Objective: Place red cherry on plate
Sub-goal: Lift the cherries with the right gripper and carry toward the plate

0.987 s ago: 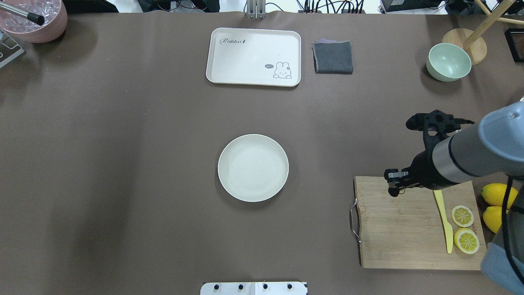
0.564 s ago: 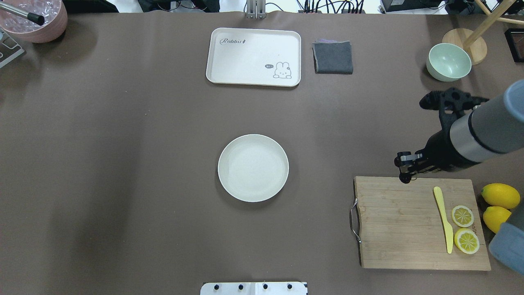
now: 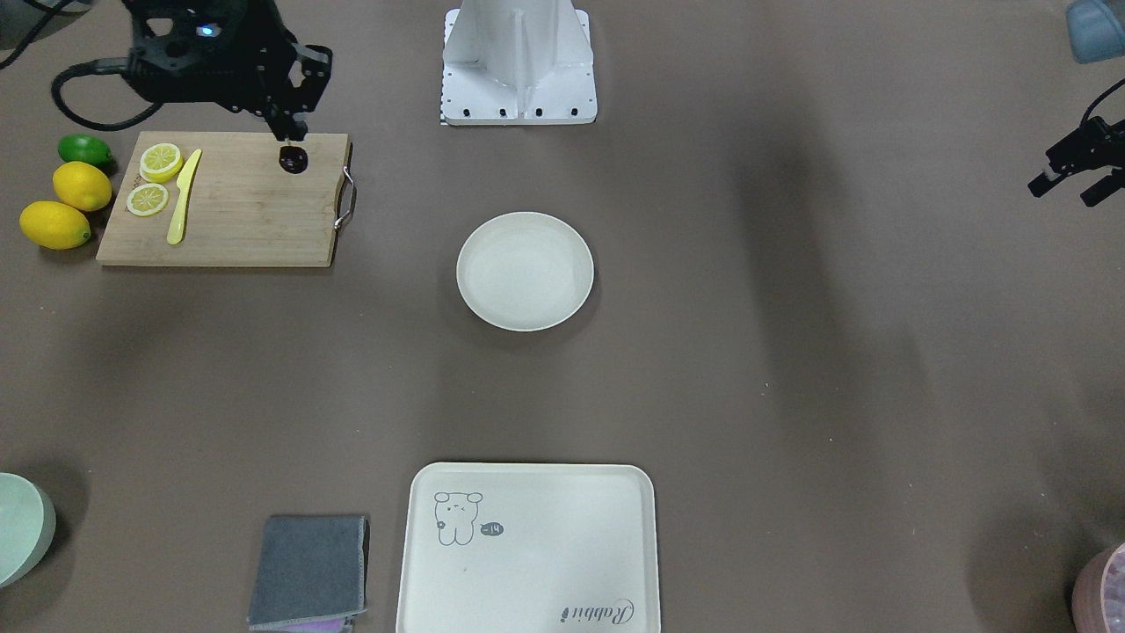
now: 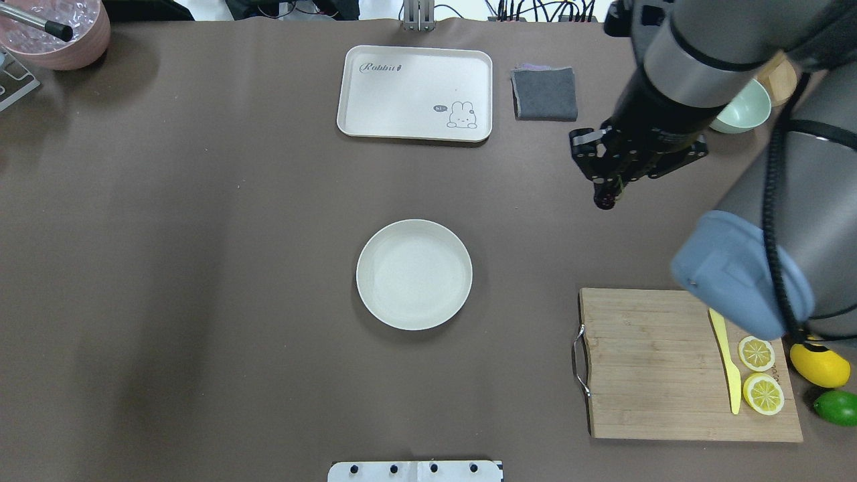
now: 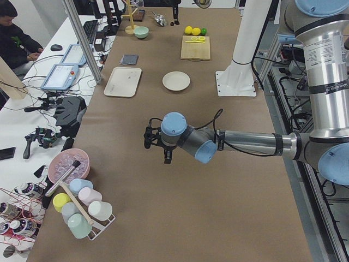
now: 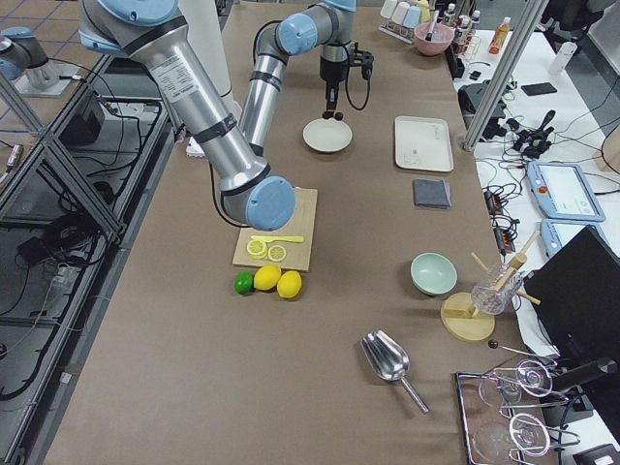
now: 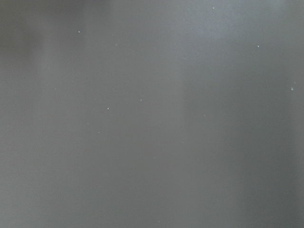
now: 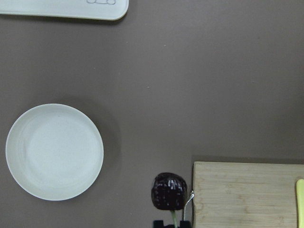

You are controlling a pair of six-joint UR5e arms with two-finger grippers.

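The red cherry (image 8: pixel 169 191), dark maroon and tiny, hangs by its stem from my right gripper (image 8: pixel 173 223), which is shut on it high above the table. In the overhead view the right gripper (image 4: pixel 608 189) and the cherry (image 4: pixel 604 201) lie right of and beyond the cream-white plate (image 4: pixel 414 274). The right wrist view shows the plate (image 8: pixel 54 152) bare at lower left. Facing the robot, the cherry (image 3: pixel 293 159) appears over the board's corner. My left gripper (image 3: pixel 1074 183) hovers open and holding nothing near the table's left end, far from the plate (image 3: pixel 525 271).
A wooden cutting board (image 4: pixel 669 365) holds a yellow knife (image 4: pixel 726 361) and two lemon slices (image 4: pixel 756 353); two whole lemons and a lime (image 4: pixel 837 407) lie beside it. A rabbit tray (image 4: pixel 415 92), grey cloth (image 4: pixel 544 94) and green bowl (image 4: pixel 743 114) sit at the far side.
My right arm has lifted from above the cutting board and carried the cherry farther out and leftward, toward the plate's side. The plate has not moved.
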